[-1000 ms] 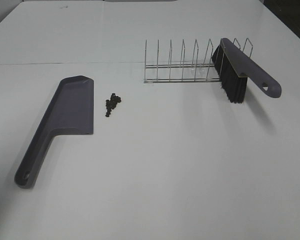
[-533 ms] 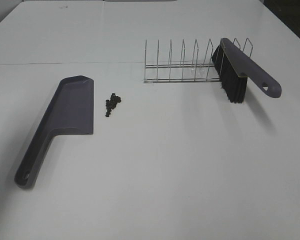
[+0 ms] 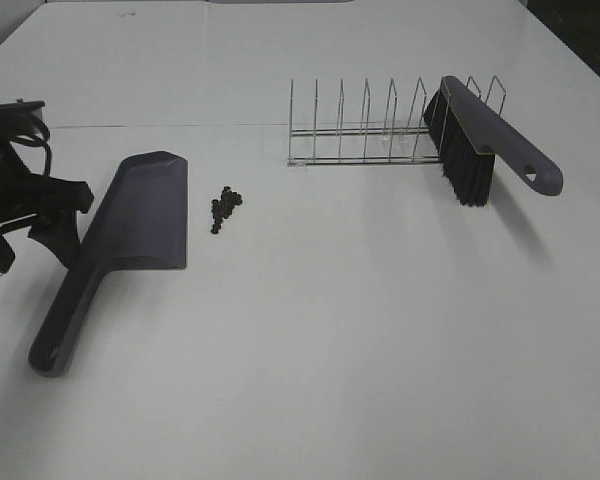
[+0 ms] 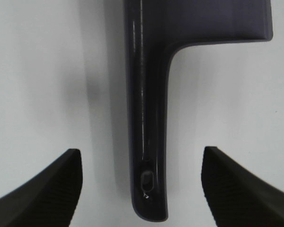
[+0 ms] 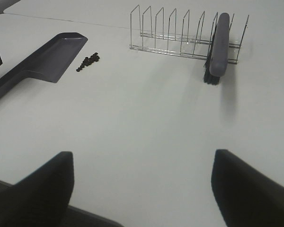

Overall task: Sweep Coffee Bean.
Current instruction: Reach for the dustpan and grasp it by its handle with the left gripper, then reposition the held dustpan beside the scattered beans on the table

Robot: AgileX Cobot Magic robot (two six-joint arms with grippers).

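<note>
A small cluster of dark coffee beans (image 3: 223,207) lies on the white table just right of the grey-purple dustpan (image 3: 140,215). The beans also show in the right wrist view (image 5: 87,62), next to the dustpan (image 5: 42,59). My left gripper (image 3: 66,218) is open at the left of the dustpan's handle. In the left wrist view the left gripper (image 4: 142,189) is above the handle (image 4: 146,118), one finger to each side, not touching it. The brush (image 3: 480,135) leans in the wire rack (image 3: 360,135). My right gripper (image 5: 142,189) is open, empty and far from the brush (image 5: 217,45).
The wire rack (image 5: 170,38) stands at the back right with the brush in its right end. A seam in the table (image 3: 180,125) runs across behind the dustpan. The dark table edge shows at the far right corner (image 3: 580,30).
My left arm has come into the exterior view from the left and now hangs by the dustpan's handle. The dustpan, beans and brush have not moved.
</note>
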